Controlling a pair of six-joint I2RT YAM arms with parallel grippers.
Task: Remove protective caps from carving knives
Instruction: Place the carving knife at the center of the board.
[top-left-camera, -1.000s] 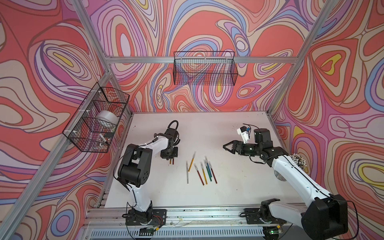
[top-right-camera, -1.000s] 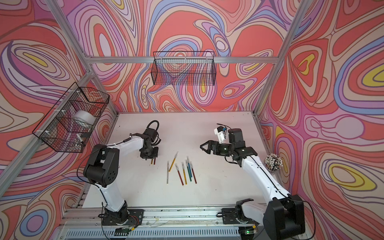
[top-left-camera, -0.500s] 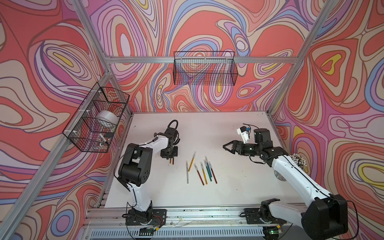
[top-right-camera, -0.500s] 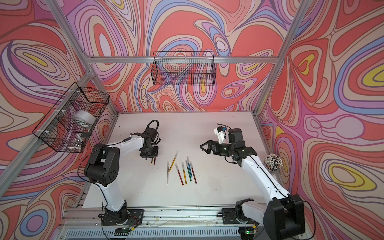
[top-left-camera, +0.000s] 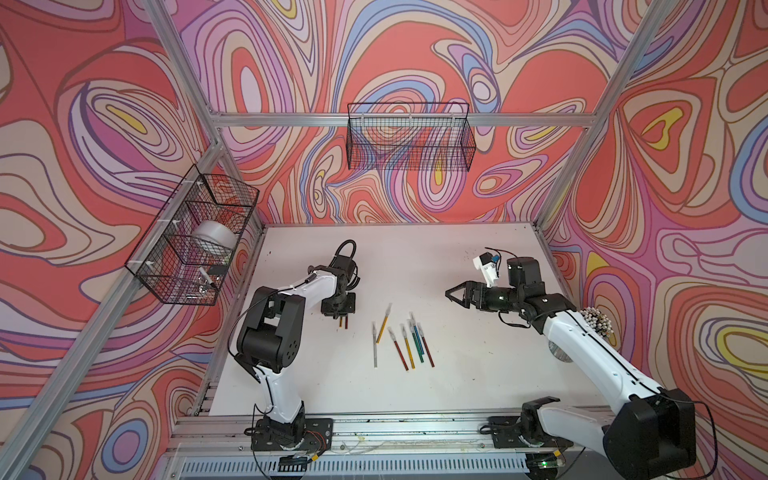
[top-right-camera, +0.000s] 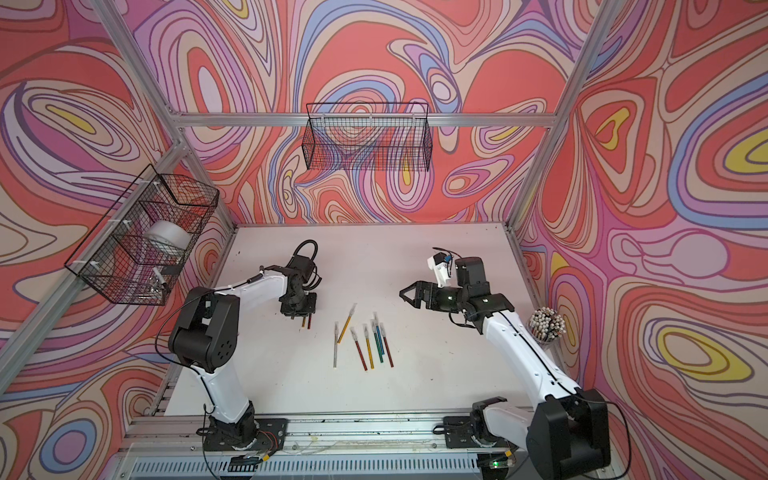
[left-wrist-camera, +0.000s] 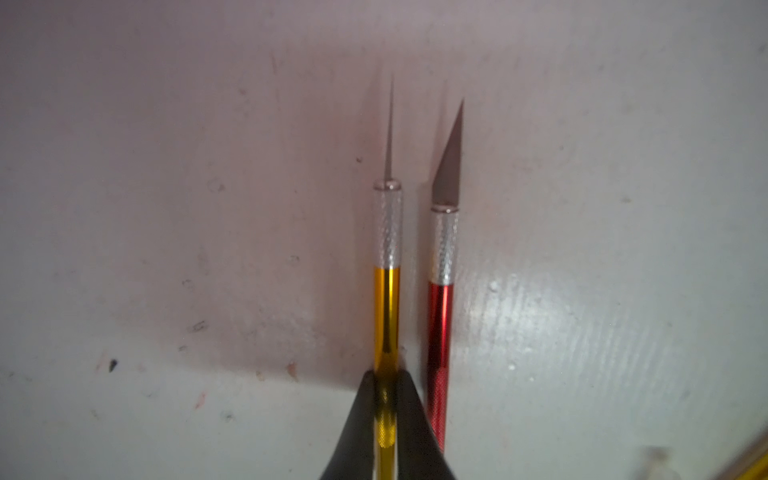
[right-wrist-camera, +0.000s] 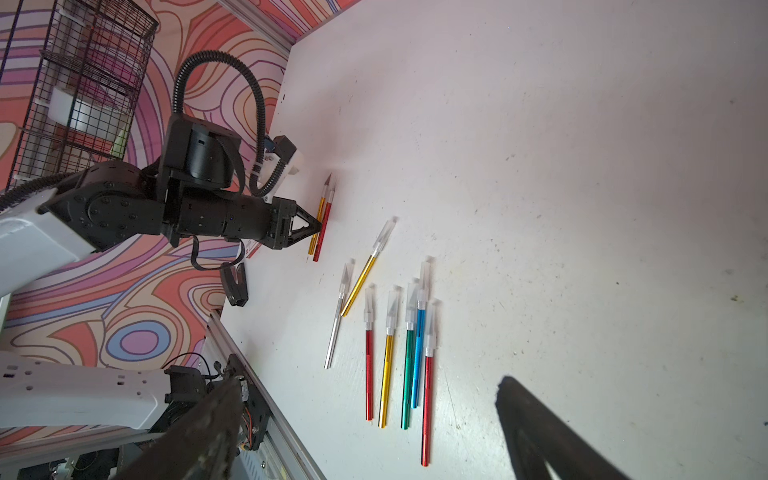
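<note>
Ref = row of 7 capped carving knives (right-wrist-camera: 408, 365) mid table (top-left-camera: 415, 257), caps (right-wrist-camera: 392, 307) all on, tips twd back wall. L of row, near: left gripper (left-wrist-camera: 386, 376) low at tabletop, jaws pinching gold knife (left-wrist-camera: 386, 307) by handle, blade bare. Bare red knife (left-wrist-camera: 439, 324) lies just beside it on row side, crowding the outer finger. R of row, apart: right gripper (top-left-camera: 454, 296) above table, jaws spread wide, empty. Farther R: cup of sticks (top-right-camera: 546, 326). Wire baskets (top-left-camera: 409, 137) on walls behind row.

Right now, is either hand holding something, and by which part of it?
The left hand grips the uncapped gold knife on its handle, well behind the blade. The right hand is open and empty.
</note>
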